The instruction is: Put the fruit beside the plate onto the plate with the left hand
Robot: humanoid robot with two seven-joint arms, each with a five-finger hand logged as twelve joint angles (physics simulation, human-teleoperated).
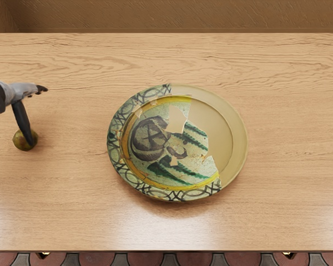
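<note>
The left arm comes in at nine o'clock, and the edge cuts it off just behind the wrist, so only the left hand [22, 94] and a stub of forearm show. A dark part of that hand hangs across the fruit [16, 142] and covers its middle. I can't tell whether they touch or whether it's gripped, nor what kind of fruit it is, small as it is. The counter [266, 210] runs out of view at three and nine o'clock.
</note>
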